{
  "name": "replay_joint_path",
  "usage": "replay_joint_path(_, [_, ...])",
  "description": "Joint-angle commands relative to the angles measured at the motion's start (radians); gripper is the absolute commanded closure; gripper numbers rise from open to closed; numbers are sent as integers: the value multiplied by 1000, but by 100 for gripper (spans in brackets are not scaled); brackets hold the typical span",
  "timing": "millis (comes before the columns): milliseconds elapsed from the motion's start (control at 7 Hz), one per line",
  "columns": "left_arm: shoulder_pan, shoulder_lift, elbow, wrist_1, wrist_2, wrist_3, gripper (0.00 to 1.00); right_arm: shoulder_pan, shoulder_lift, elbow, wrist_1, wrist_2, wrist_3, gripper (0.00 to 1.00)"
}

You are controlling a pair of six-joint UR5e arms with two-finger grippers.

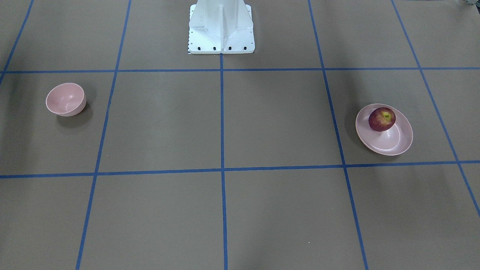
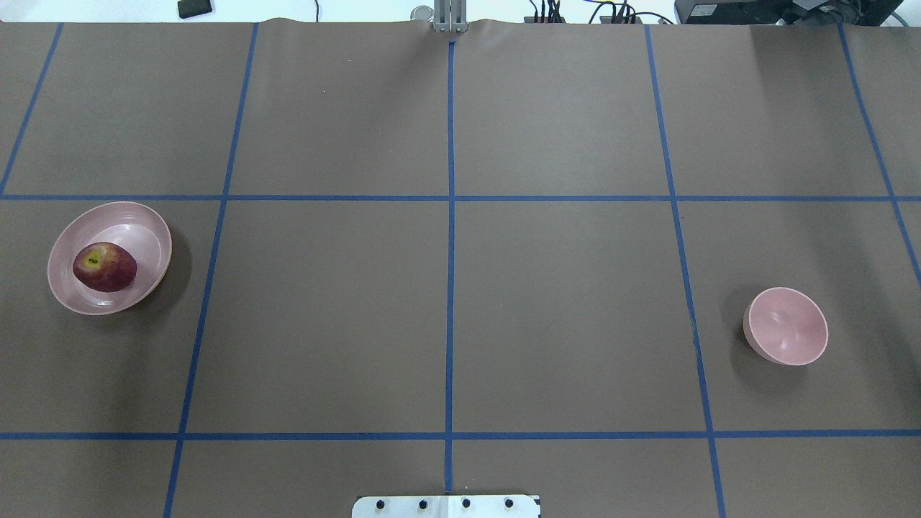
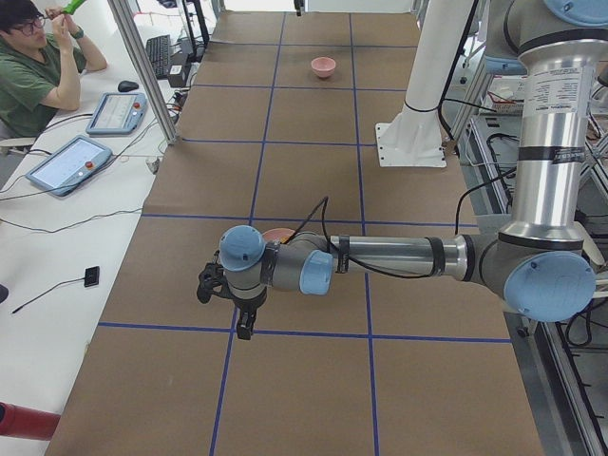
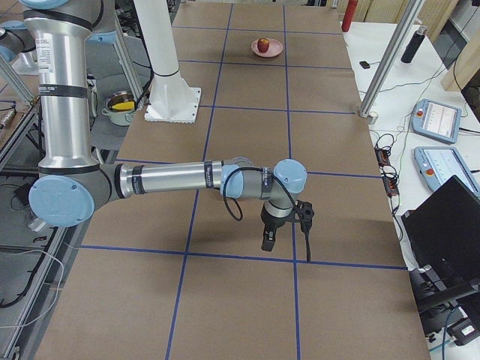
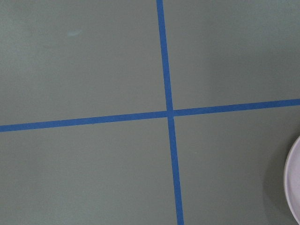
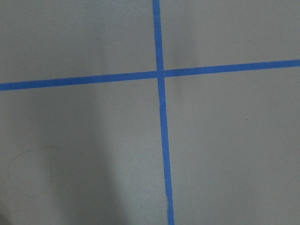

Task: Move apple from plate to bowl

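The apple point(image 2: 104, 267) sits on the plate point(image 2: 147, 229). The bowl point(image 2: 786, 326) stands well apart from the plate on the bench point(image 2: 561, 309). The left pincer point(image 3: 244, 328) hangs near the plate and the right pincer point(image 4: 268, 241) far from it. Both are wide open.

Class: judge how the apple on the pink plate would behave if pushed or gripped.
The apple is round, so a nudge would probably roll it across the shallow plate. Its smooth skin may slip in a grip. It looks solid, so it is likely rigid, not squashy.
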Motion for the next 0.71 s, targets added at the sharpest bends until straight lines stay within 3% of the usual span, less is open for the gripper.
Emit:
replay_joint_path(0, [-2,0,-2,0,0,0,1,1,1,-3,0,1,1,0])
replay_joint_path(571, [-2,8,-16,0,0,0,1,1,2,-3,0,1,2,0])
